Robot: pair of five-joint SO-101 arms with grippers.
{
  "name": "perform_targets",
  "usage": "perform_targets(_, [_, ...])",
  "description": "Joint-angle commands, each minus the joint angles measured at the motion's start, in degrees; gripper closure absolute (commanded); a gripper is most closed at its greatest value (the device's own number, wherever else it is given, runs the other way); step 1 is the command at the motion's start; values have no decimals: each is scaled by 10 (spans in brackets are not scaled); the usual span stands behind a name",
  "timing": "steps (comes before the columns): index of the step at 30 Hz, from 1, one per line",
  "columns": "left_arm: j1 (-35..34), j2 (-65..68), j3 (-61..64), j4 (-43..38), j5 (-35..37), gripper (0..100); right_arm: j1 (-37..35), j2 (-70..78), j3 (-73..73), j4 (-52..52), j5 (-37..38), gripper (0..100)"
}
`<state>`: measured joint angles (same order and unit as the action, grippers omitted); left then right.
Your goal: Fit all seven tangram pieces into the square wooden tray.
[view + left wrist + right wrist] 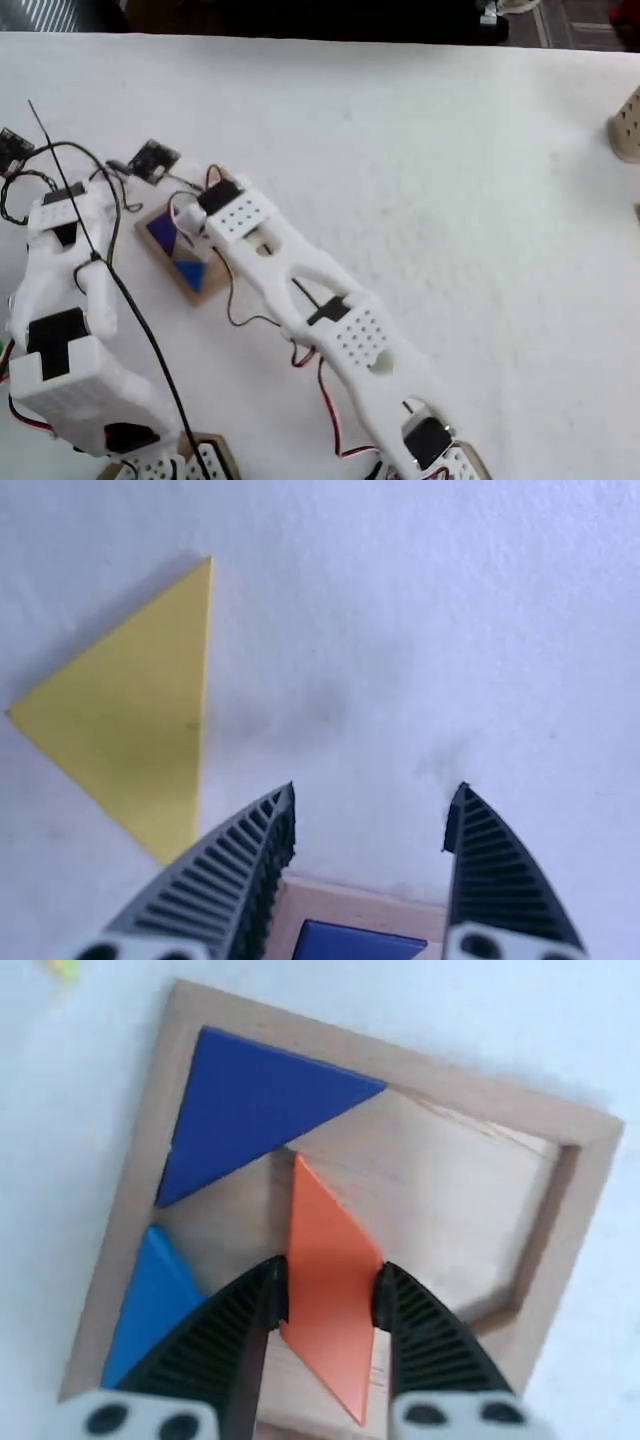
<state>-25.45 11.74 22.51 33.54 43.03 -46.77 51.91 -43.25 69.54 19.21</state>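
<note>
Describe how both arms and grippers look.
The left arm and right arm are white shells with black motor blocks; the right one shows grids of small holes. Red wires and a black cable run along them. The left gripper and right gripper have dark, ribbed, pointed fingers on white bases.

A perforated beige block (pixel 627 126) stands on the white table (pixel 450 200).

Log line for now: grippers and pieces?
right gripper: shut on orange parallelogram piece over square wooden tray | in tray: dark blue triangle, light blue triangle | left gripper: open, near yellow triangle on table
</note>
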Motion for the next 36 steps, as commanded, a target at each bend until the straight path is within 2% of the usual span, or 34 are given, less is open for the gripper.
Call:
perform_targets(1, [-4,-3,-28,6,1,753,6,-69,-47,60,87,954])
perform_targets(4, [-5,-3,-28,6,1,753,10,-92,-74,100,148,954])
perform_targets(7, [-12,-3,-29,6,1,753,15,-102,-91,127,239,952])
perform_targets(11, [-14,-3,-30,6,1,754,9,-100,-95,133,393,951])
perform_targets(16, [-27,-4,-31,6,2,754,-5,-61,-98,107,637,954])
perform_targets(18, [-27,-4,-31,6,2,754,-9,-35,-98,77,698,954])
perform_targets(24, [-27,-4,-31,6,2,754,-11,37,-99,-22,707,952])
perform_targets(29, [-25,-4,-31,6,2,754,-7,30,-101,-74,582,949])
perform_targets(34, [-25,-4,-31,5,2,754,-9,-13,-147,0,546,946])
perform_targets(36, [-25,-4,-31,5,2,754,-11,-29,-182,52,533,899])
